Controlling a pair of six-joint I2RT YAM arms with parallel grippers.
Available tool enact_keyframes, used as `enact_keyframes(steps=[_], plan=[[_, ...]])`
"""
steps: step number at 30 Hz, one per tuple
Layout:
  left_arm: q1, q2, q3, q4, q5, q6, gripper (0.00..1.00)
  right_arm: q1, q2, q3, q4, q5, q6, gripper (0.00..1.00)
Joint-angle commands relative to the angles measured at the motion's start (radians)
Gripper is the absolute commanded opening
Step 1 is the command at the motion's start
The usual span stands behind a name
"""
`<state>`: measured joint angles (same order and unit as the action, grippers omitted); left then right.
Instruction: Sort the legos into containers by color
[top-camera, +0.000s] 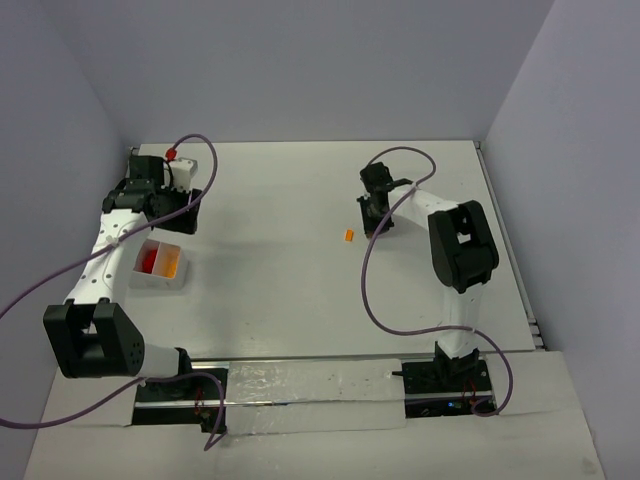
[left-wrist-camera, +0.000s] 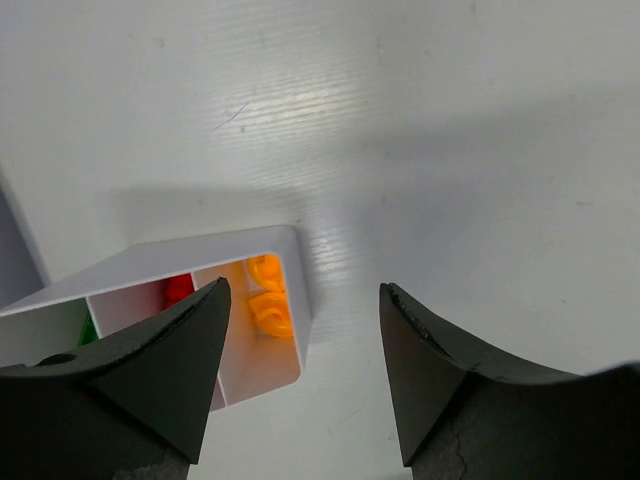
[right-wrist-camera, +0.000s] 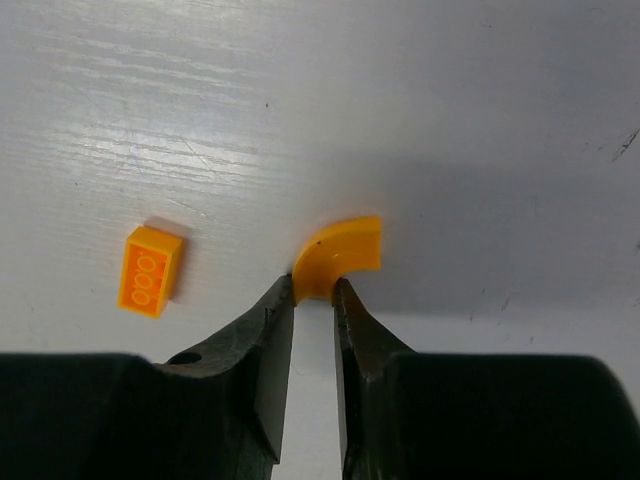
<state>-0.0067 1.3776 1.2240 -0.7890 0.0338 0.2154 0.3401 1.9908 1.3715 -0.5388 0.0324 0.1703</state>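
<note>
Over toward the far right part of the tabletop (top-camera: 280, 190), the right tool (right-wrist-camera: 313, 290) was squeezed almost all the way closed, and it was pinching one end of a curved orange lego (right-wrist-camera: 345, 255) between its two black fingers (right-wrist-camera: 262, 340). The rest of that little curved piece stuck out past the fingertips. A dark shadow lay under it, but I could not tell if it was touching the tabletop. Just beside it, a bit toward the left edge, a small orange block (right-wrist-camera: 150, 270) lay flat on the tabletop with its round marks facing up, and it was not touching the tool or the curved piece. From the top view, this block (top-camera: 348, 236) sat near the middle of the tabletop, with the right tool (top-camera: 375, 222) close by on its right. The white tray (top-camera: 160, 265) sat near the left edge of the tabletop. It had three little rooms side by side. Orange curved legos (left-wrist-camera: 268, 300) were in the end room nearest the middle of the tabletop, a red lego (left-wrist-camera: 180, 288) was in the middle room, and a bit of green lego (left-wrist-camera: 88, 330) showed in the other end room. The left tool (left-wrist-camera: 303, 290) hung above the tabletop close to the tray's far side, with its fingers spread wide apart and the tray (left-wrist-camera: 200, 245) showing below them.
</note>
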Motion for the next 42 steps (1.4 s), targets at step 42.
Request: enact_keyframes(steps=[42], plan=[[-0.129, 0.083, -0.225, 0.687, 1.031, -0.923, 0.60, 0.432, -0.293, 0.126, 0.174, -0.531, -0.172, 0.00]])
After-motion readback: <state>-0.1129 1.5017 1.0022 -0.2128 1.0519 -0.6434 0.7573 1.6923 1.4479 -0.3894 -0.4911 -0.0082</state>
